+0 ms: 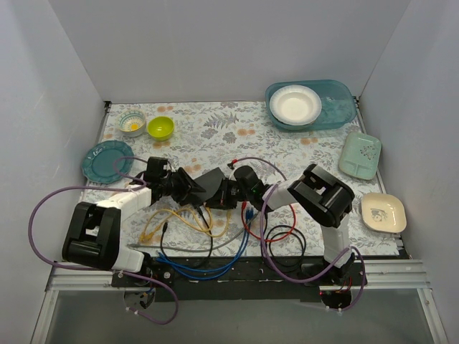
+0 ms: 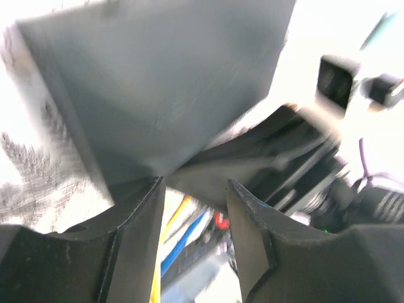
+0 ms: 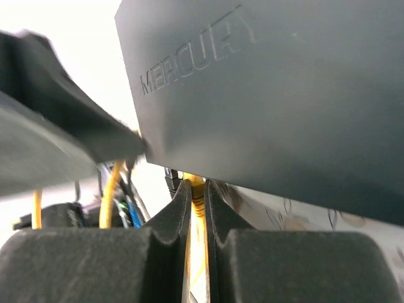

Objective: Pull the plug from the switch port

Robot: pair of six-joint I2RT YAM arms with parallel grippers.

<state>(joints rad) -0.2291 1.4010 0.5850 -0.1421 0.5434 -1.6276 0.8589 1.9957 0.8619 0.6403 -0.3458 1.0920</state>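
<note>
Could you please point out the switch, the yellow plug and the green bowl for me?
switch (image 3: 284, 95), right wrist view, on its flat lettered face.
yellow plug (image 3: 197, 192), right wrist view, on its visible yellow middle.
green bowl (image 1: 161, 127), top view, on its inside.

Cables (image 1: 208, 236) tangled before switch (image 1: 210, 183), left tool (image 1: 196, 188), right tool (image 1: 228, 192) flanking, tablecloth (image 1: 215, 132) open beyond
</note>
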